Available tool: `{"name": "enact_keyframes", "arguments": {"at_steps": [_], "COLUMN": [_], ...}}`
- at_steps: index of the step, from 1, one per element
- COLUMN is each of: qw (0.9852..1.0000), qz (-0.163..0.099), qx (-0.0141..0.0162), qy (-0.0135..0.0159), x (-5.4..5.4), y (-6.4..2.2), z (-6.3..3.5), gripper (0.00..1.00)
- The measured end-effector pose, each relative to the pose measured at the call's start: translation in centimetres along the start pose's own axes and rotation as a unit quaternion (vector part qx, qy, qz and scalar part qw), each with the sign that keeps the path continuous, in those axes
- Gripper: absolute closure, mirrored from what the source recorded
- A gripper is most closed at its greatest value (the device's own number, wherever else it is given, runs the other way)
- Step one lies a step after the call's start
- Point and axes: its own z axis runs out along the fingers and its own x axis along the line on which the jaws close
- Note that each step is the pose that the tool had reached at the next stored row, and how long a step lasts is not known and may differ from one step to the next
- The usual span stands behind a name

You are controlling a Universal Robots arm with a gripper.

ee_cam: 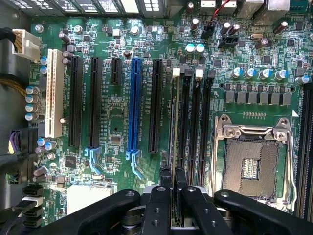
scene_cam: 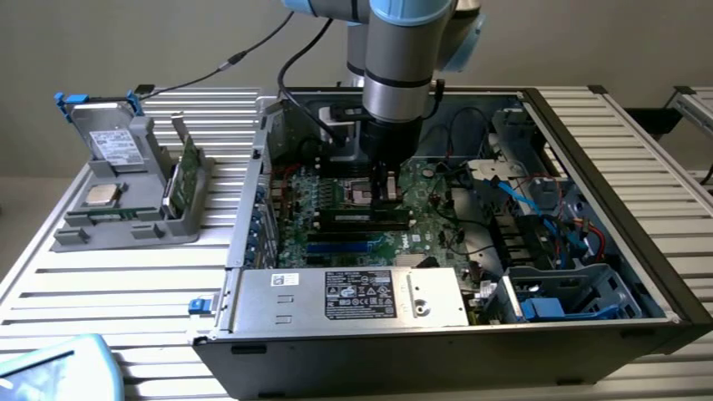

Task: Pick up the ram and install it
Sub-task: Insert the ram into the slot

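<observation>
Gripper fingers clamped on ram, edge-on at memory slots, perhaps seated, processor socket just beside

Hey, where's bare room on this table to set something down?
The slatted table is bare between the gray holder, the case and the blue object. Inside the case it is crowded: cables, and the pincer holding the ram.
</observation>
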Motion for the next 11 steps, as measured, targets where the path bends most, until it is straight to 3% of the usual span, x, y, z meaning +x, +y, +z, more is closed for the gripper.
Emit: {"name": "enact_keyframes", "arguments": {"at_steps": [11], "qw": [1.0000], "qz": [0.000], "qx": [-0.0001], "qy": [0.0026], "x": [-0.06], "y": [-0.04], "z": [0.07], "gripper": [0.86]}}
